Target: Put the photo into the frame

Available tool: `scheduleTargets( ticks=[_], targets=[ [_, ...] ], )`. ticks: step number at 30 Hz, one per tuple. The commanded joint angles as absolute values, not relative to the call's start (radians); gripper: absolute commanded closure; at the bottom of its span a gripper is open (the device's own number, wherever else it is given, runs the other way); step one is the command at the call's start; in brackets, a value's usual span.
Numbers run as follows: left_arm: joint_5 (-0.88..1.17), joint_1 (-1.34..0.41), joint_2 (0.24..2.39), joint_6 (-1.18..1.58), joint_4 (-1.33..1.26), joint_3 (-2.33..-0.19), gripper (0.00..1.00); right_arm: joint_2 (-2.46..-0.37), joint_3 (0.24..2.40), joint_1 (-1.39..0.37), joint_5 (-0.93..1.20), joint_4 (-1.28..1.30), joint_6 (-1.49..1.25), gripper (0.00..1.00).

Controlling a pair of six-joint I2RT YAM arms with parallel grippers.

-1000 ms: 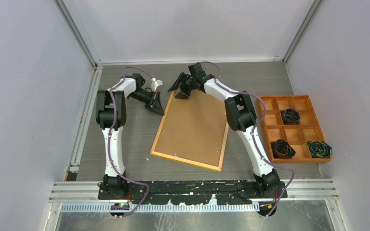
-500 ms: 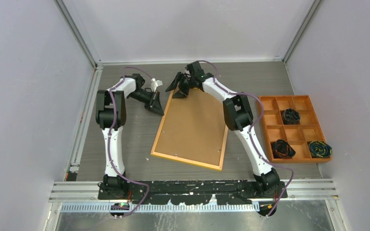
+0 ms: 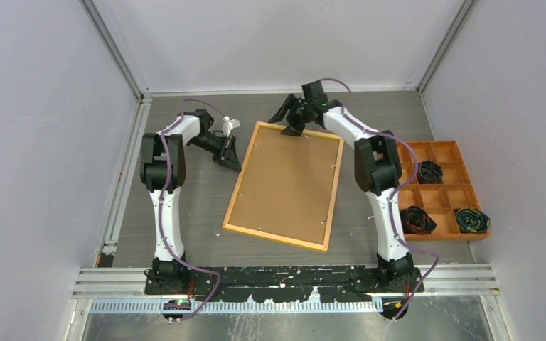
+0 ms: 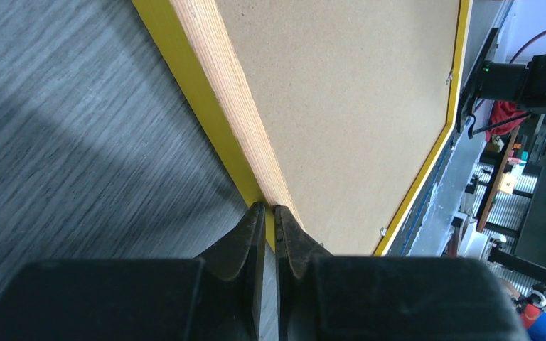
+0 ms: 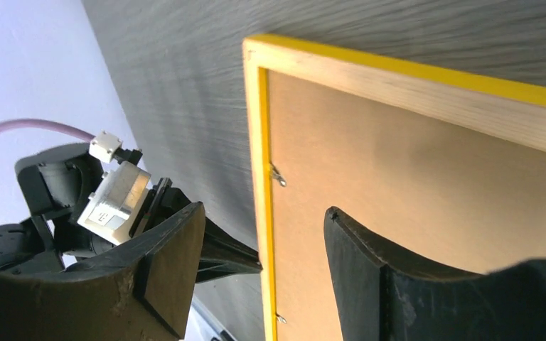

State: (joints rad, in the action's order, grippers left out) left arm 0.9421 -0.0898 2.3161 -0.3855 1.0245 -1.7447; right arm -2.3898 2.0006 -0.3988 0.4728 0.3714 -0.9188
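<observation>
The frame point(image 3: 274, 238) lies back up on the table, tan wood rails with a yellow edge around a brown backing board point(image 3: 288, 181). The photo is hidden. My left gripper point(image 3: 236, 165) is shut, its tips point(image 4: 270, 208) pressed against the frame's point(image 4: 220, 92) left side; I cannot tell if they pinch the yellow lip. My right gripper point(image 3: 289, 126) hovers open over the frame's far edge. In the right wrist view its fingers point(image 5: 170, 270) straddle the left rail of the frame point(image 5: 412, 96), with nothing between them but the board point(image 5: 412, 192).
An orange compartment tray point(image 3: 426, 144) stands right of the frame, holding three dark bundles point(image 3: 429, 170). The left gripper point(image 5: 220, 256) shows in the right wrist view beside the frame's rail. Grey walls enclose the table on three sides.
My right gripper has moved right and back off the frame's far-left corner and opened wider; that corner now shows. The left arm has stayed put.
</observation>
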Motion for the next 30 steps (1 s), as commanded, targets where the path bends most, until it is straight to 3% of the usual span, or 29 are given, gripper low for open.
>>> scheduleTargets(
  ticks=[1, 8, 30],
  targets=[
    [0.881, -0.101, 2.285, -0.432, 1.045, -1.721, 0.90, -2.199, 1.870, -0.370, 0.269, 0.388, -0.846, 0.34],
    [0.882, -0.102, 2.281, -0.436, 1.044, -1.717, 0.90, -2.151, 1.735, -0.358, 0.155, 0.376, -0.827, 0.36],
    [0.882, -0.101, 2.274, -0.442, 1.050, -1.718, 0.90, -2.264, 1.799, -0.352, 0.006, 0.402, -0.802, 0.44]
  ],
)
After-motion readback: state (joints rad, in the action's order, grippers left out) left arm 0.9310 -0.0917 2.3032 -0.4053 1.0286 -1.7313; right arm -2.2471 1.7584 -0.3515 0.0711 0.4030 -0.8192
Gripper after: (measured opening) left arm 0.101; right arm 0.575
